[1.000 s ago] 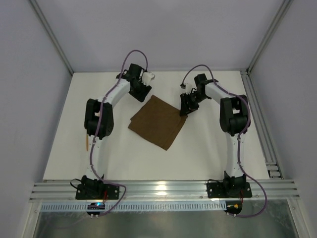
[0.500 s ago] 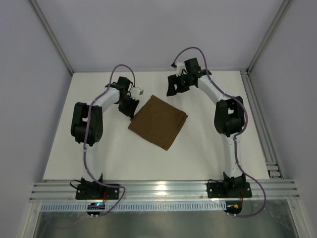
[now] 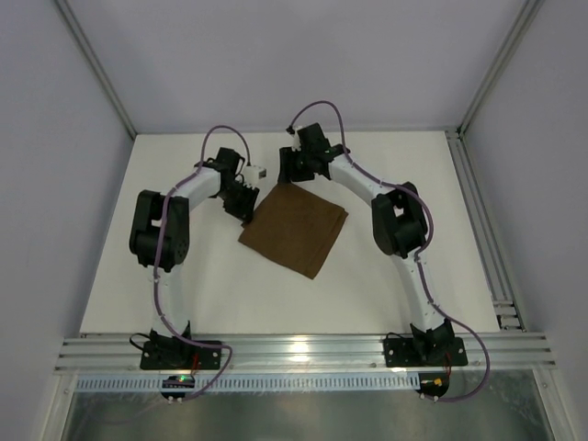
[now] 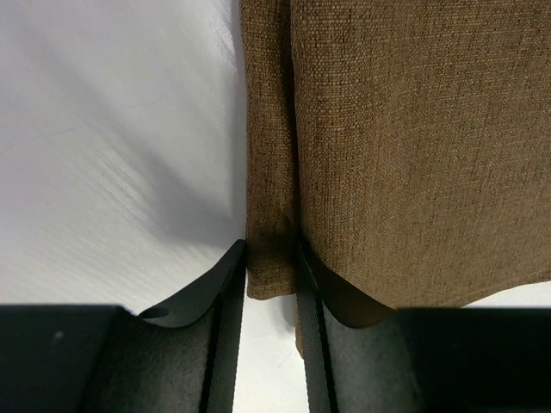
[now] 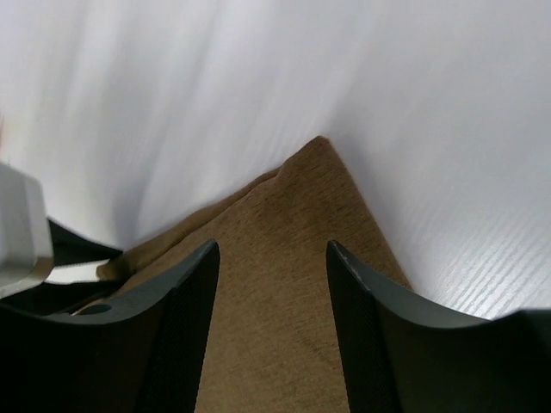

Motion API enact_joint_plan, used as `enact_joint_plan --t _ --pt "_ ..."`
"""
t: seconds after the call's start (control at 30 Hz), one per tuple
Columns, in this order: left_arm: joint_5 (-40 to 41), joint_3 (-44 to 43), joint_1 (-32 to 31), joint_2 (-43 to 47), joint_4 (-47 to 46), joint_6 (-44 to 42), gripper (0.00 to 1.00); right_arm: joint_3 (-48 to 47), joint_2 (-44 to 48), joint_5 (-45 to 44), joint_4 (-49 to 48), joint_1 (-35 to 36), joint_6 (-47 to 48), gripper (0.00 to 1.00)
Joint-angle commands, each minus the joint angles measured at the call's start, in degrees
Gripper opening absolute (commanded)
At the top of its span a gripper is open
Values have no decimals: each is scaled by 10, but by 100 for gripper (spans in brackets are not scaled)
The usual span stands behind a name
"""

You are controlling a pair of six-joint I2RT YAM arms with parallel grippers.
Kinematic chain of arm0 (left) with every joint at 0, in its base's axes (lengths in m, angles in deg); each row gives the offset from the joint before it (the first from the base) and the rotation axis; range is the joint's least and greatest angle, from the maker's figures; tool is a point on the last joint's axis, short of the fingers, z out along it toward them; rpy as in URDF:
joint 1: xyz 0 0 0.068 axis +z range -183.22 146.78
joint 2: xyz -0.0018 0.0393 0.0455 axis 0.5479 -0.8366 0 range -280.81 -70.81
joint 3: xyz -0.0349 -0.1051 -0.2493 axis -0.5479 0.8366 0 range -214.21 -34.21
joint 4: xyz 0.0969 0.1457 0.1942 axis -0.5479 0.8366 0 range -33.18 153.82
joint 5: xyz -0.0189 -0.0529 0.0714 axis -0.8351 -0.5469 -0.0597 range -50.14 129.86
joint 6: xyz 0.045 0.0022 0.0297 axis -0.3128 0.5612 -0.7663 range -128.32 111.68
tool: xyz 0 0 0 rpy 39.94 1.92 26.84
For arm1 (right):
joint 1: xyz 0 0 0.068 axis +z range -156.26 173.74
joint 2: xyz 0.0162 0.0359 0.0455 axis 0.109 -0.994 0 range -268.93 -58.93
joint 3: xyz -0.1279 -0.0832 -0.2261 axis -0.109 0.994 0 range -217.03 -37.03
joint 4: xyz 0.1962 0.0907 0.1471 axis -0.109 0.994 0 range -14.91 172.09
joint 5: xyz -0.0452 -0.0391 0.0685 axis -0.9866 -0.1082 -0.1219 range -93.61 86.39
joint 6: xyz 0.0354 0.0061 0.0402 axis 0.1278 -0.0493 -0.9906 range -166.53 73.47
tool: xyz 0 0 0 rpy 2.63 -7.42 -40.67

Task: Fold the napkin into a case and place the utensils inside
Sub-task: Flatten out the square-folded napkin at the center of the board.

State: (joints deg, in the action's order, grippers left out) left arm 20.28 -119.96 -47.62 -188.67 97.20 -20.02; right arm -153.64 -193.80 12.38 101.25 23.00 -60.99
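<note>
Left end effector (image 4: 271, 249) now closing on napkin (image 3: 296, 227) edge; right end effector (image 5: 271, 248) spread, shifted leftward.

napkin (image 3: 294, 228) | dark brown weave, roughly square | flat, corner pointing away (one edge doubled into a narrow strip)

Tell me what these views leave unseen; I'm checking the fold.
The utensils: in no view.
Whether the right gripper touches the napkin corner: the right wrist view looks along its open jaws; top view too small.
The left gripper tips, top view: hidden under its own wrist.
Cloth layers: too small from above, cropped in wrist views.
</note>
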Motion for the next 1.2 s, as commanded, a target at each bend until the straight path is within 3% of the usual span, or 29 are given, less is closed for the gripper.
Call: enact_joint_plan --t 0.0,0.17,0.47,0.93,1.07,1.17 --pt "-21 16 3 28 -7 14 28 -1 -5 -89 -36 18 -49 56" --pt "-44 37 3 36 -14 23 13 10 -16 -131 -41 33 -72 53" --pt "-54 88 2 69 -43 27 4 22 -11 -129 -60 71 -91 52" --pt "-51 114 2 93 -62 34 1 54 0 -137 -79 92 -102 51" --pt "-50 116 1 98 -62 34 0 52 -19 -139 -68 92 -112 40" --pt "-47 118 -2 98 -59 30 0 48 -29 -134 -74 90 -122 20"
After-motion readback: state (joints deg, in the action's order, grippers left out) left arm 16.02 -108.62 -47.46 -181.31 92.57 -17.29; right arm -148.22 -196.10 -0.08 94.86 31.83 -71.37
